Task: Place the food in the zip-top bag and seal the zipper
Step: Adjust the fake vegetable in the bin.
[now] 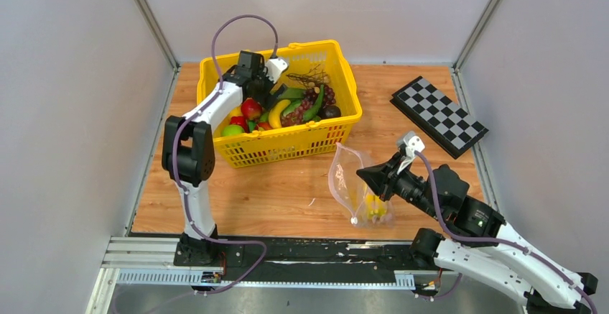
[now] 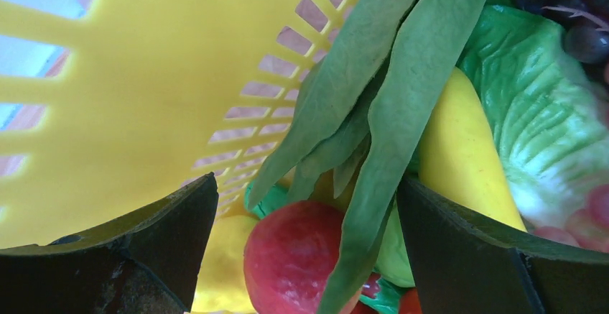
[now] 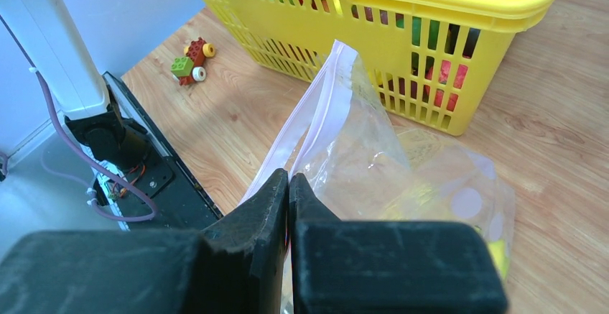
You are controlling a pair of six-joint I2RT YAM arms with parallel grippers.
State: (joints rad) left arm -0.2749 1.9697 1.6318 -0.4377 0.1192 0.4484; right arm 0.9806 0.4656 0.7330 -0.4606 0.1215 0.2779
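Picking step: left hand (image 2: 305, 213), jaws wide, straddles green pods (image 2: 388, 113) in basket (image 1: 287, 145); right hand (image 3: 289, 185) pinches zip-top bag (image 3: 373, 156) rim, at basket's 5 o'clock. Next, likely: close, lift, carry to bag mouth.

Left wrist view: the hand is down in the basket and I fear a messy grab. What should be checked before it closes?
1. Left hand open: ok, jaws wide apart.
2. Food between the jaws: ok, green pods lie over a red apple.
3. Single item lined up: not ok, pods, apple and banana crowd together.
4. Right hand holding the bag: ok, shut on its edge.
5. Bag mouth open: cannot tell.
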